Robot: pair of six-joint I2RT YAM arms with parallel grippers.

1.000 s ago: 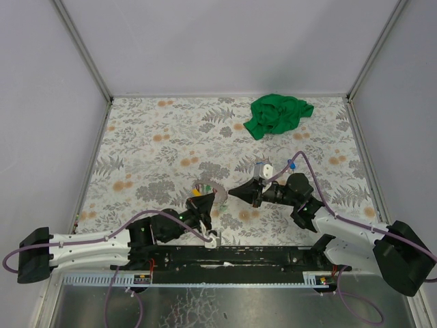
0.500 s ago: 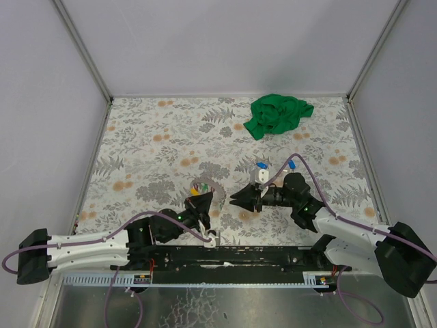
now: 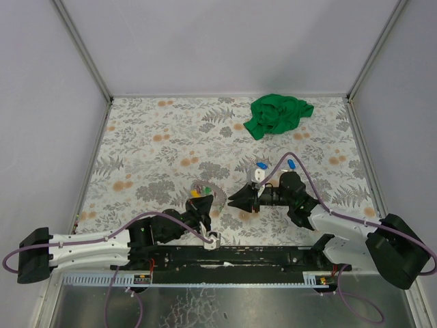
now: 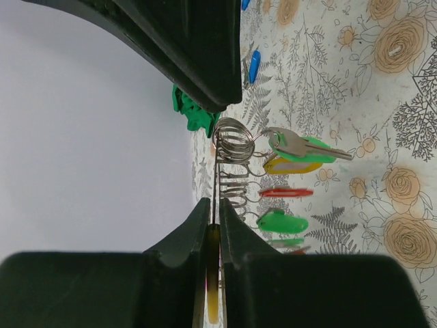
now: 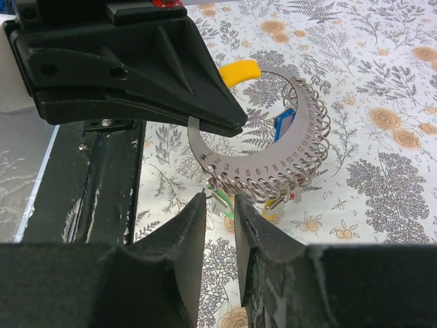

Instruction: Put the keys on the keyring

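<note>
Since a second ago my right pincer [image 5: 220, 200] has gone from shut tight to a small gap, and I see nothing held in it. My left pincer [image 4: 213, 203] is closed on the keyring [image 5: 259, 166], which sits right in front of my right tips, its flat curved band facing them. Some keys [image 4: 283, 193] hang on it already. Two blue keys [image 3: 260, 165] lie on the table [image 3: 150, 150] behind my right pincer, so I think that arm is nearer to fetch them.

From my seat I see a green cloth [image 3: 278, 115] bunched up at the far side of the floral table cover [image 3: 157, 147], toward the right. Plain pale walls [image 3: 225, 41] box it in on three sides.
</note>
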